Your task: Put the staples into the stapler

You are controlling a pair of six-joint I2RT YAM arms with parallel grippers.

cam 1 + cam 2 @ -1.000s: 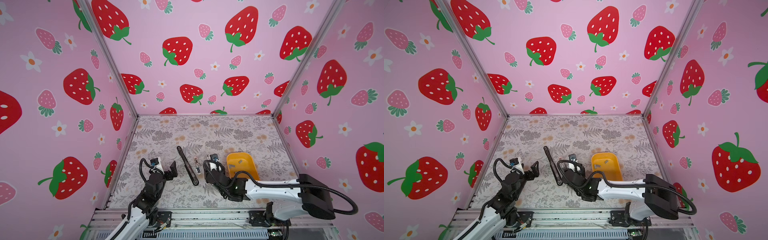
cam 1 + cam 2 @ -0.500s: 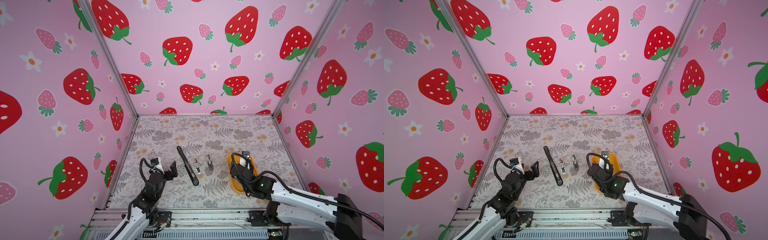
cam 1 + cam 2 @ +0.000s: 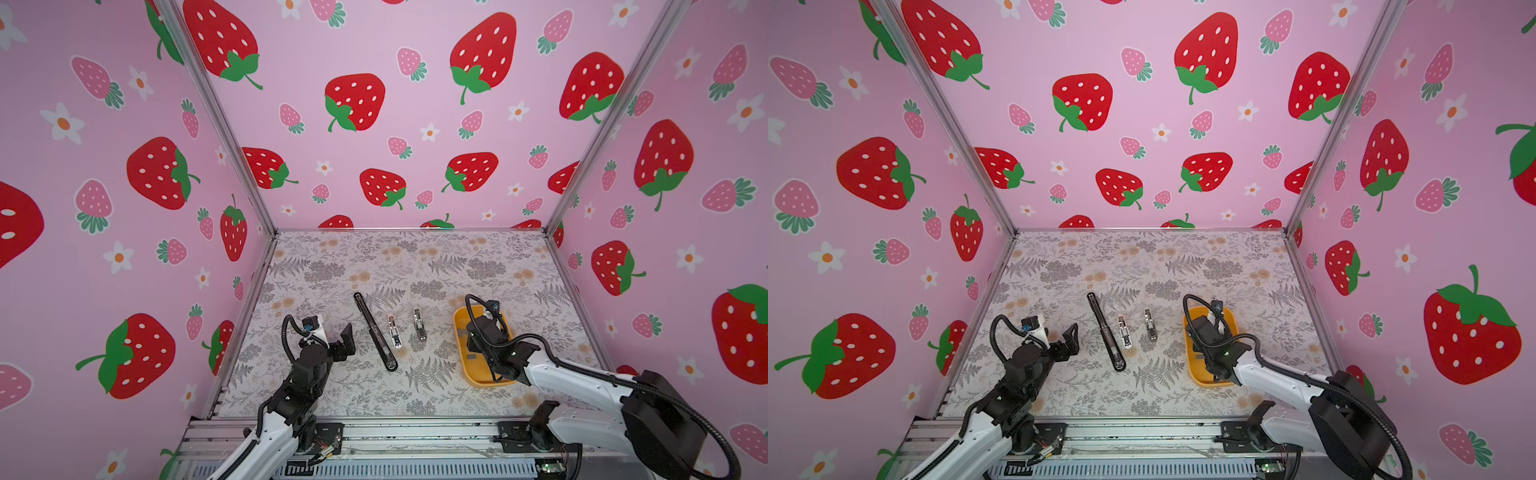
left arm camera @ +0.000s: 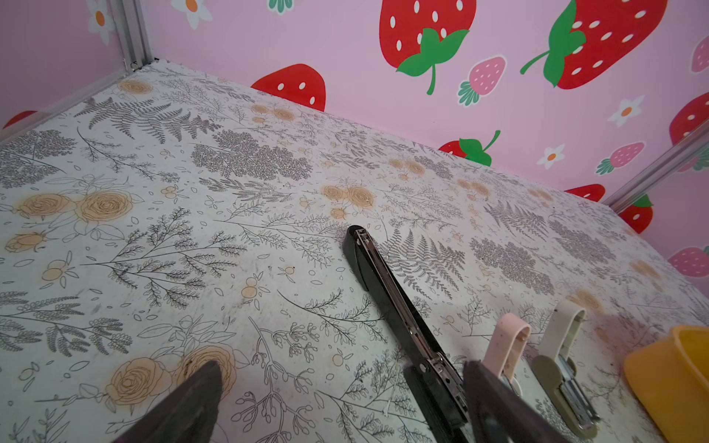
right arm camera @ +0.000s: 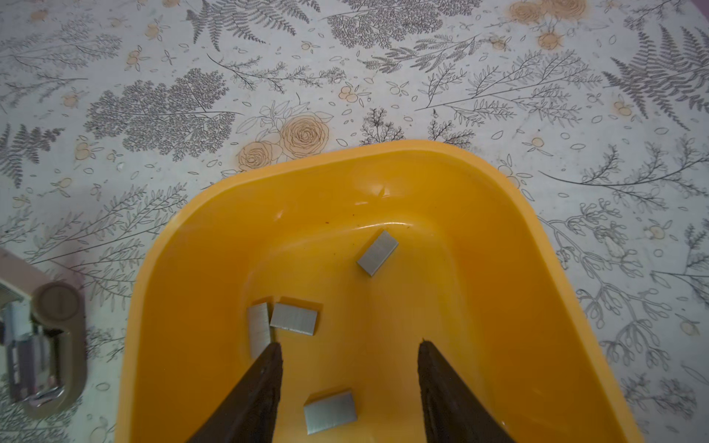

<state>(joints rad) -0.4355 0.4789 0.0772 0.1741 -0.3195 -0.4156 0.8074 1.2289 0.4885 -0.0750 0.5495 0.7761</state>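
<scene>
Hovering over the yellow tray (image 5: 383, 147), the right gripper (image 5: 349, 343) stands half-open above the staples (image 5: 378, 252), gripping nothing. The left gripper (image 4: 343, 368) hangs wide open, empty.

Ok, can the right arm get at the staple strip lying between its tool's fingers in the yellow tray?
Probably yes. The right tool hangs open over the yellow tray, and that staple strip lies flat in line with the gap, nothing covering it.
</scene>
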